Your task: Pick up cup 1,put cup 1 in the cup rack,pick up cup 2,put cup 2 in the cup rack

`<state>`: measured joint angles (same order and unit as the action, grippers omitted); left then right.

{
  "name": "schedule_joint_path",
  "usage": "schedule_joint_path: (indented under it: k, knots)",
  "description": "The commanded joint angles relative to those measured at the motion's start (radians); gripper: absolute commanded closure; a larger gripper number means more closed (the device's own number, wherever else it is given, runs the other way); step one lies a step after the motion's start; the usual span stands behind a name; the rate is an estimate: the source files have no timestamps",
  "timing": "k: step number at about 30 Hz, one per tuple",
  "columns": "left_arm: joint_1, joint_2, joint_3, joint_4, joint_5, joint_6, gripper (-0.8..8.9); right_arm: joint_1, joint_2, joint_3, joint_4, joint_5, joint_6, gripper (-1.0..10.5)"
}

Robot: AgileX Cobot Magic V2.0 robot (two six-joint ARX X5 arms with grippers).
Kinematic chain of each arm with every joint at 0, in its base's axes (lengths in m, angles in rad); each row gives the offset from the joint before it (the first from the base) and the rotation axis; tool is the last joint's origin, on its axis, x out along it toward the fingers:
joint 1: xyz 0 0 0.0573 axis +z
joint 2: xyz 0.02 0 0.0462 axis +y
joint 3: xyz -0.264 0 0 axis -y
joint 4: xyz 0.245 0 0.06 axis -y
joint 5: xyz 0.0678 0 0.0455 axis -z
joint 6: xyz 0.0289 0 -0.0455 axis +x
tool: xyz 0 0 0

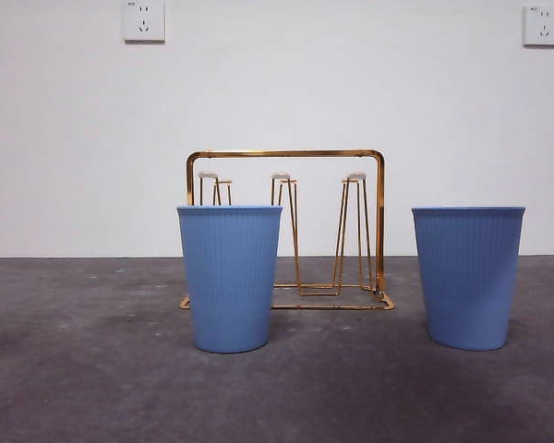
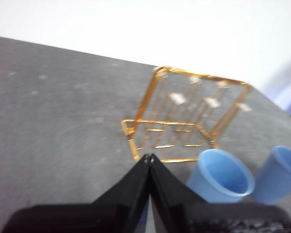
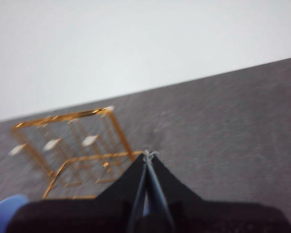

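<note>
Your left tool (image 2: 149, 158) and right tool (image 3: 148, 155) are closed and empty. Two blue ribbed plastic cups (image 1: 230, 277) (image 1: 468, 275) stand upright near the gold wire cup rack (image 1: 286, 231), easy to grab.

A plain white wall (image 1: 351, 92) is filling the background behind a dark grey, mottled counter (image 1: 74, 369), the two meeting in a straight level line. Two white wall sockets are sitting high on the wall, one (image 1: 143, 20) toward the left and one (image 1: 543, 25) at the far right. Soft, even light is falling across the scene, casting only faint shadows.
</note>
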<state>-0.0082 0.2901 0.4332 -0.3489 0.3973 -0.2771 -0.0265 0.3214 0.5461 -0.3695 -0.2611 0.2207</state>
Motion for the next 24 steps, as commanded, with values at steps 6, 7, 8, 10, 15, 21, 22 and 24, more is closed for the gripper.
schedule_joint_path:
  k: [6, 7, 8, 10, 15, 21, 22, 24]
  knots:
    - [0.002, 0.195, 0.288, -0.209, 0.166, 0.107, 8.20, 0.000, 0.257, 0.352, -0.261, -0.172, -0.171, 9.6]
    - [0.002, 0.220, 0.327, -0.241, 0.192, 0.126, 8.20, 0.000, 0.287, 0.396, -0.302, -0.191, -0.190, 9.6]
    - [0.002, 0.245, 0.365, -0.270, 0.217, 0.142, 8.20, 0.000, 0.316, 0.438, -0.343, -0.205, -0.208, 9.6]
    - [0.000, 0.281, 0.425, -0.316, 0.245, 0.172, 8.20, 0.000, 0.360, 0.504, -0.412, -0.226, -0.235, 9.6]
    - [-0.016, 0.354, 0.559, -0.415, 0.252, 0.211, 8.20, 0.001, 0.451, 0.642, -0.558, -0.250, -0.269, 9.6]
    - [-0.027, 0.394, 0.622, -0.421, 0.265, 0.198, 8.02, 0.001, 0.488, 0.682, -0.581, -0.257, -0.277, 9.4]
    - [-0.027, 0.399, 0.627, -0.422, 0.266, 0.192, 7.60, 0.001, 0.488, 0.684, -0.581, -0.256, -0.277, 9.4]
    - [-0.027, 0.407, 0.636, -0.423, 0.274, 0.183, 5.35, 0.001, 0.493, 0.686, -0.581, -0.259, -0.277, 8.4]
